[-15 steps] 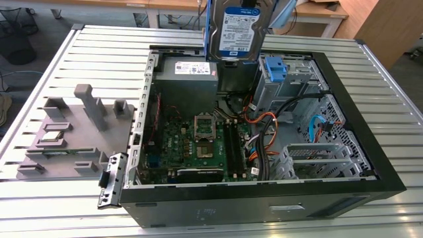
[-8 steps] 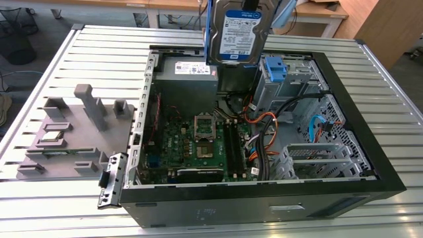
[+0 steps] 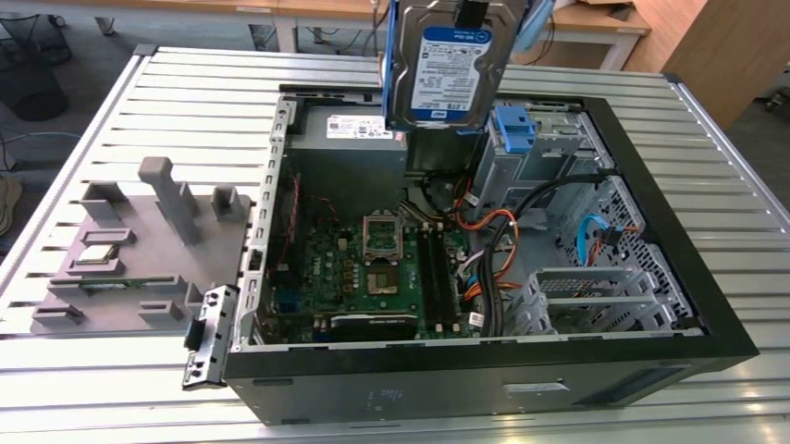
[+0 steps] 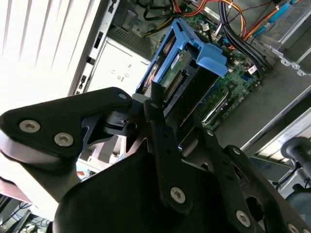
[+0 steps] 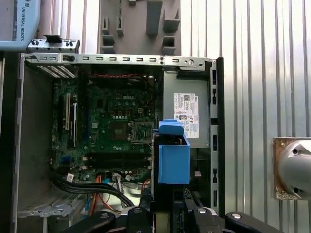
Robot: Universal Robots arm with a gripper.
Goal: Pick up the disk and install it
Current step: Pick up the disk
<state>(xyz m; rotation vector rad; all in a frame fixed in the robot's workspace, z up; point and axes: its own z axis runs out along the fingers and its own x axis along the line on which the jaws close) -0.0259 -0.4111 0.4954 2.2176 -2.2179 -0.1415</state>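
Slatted metal table (image 3: 124,388) with an open computer case (image 3: 494,393) lying on it.
I saw the gripper (image 4: 160,104) clamped on the disk (image 3: 450,69), which hung upright in the air above the case, touching nothing else.

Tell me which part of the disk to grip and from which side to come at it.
Grip the disk at its top end, coming from above and clamping across its thin flat body. It hangs upright over the open computer case, and its blue carrier bracket lines the long sides. The gripper holds it that way.
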